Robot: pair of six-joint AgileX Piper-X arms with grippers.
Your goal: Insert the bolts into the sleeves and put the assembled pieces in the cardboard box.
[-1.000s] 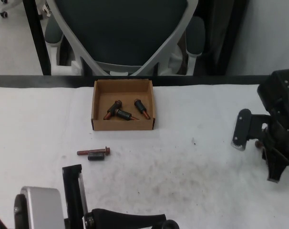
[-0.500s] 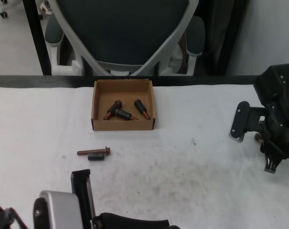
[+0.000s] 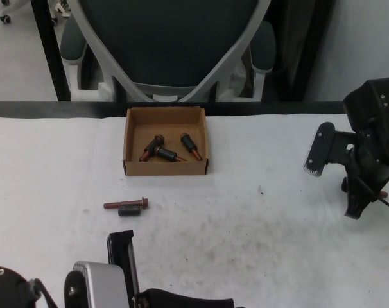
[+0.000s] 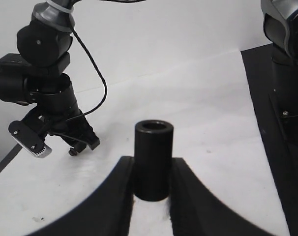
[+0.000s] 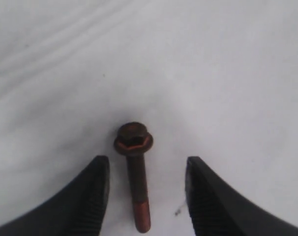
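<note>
My left gripper (image 4: 153, 166) is shut on a black sleeve (image 4: 154, 152), which stands up between the jaws with its open bore showing, held above the white bench. My right gripper (image 5: 146, 164) is open just over the bench, and a rusty bolt (image 5: 138, 182) lies flat between its fingers (image 5: 92, 196) without touching them. In the high view the right arm (image 3: 371, 128) is at the right edge and the left arm (image 3: 98, 285) is at the front edge. The cardboard box (image 3: 165, 168) at the back middle holds three assembled pieces (image 3: 162, 152).
A loose bolt (image 3: 125, 205) and a loose black sleeve (image 3: 129, 211) lie side by side in front of the box, left of centre. An office chair (image 3: 169, 45) stands behind the bench's dark far edge (image 3: 246, 108). The white bench top (image 3: 246, 231) is bare between the arms.
The right arm has shifted a little toward the far side and turned its gripper. The left arm at the front edge has swung to the right and sunk lower in the high view.
</note>
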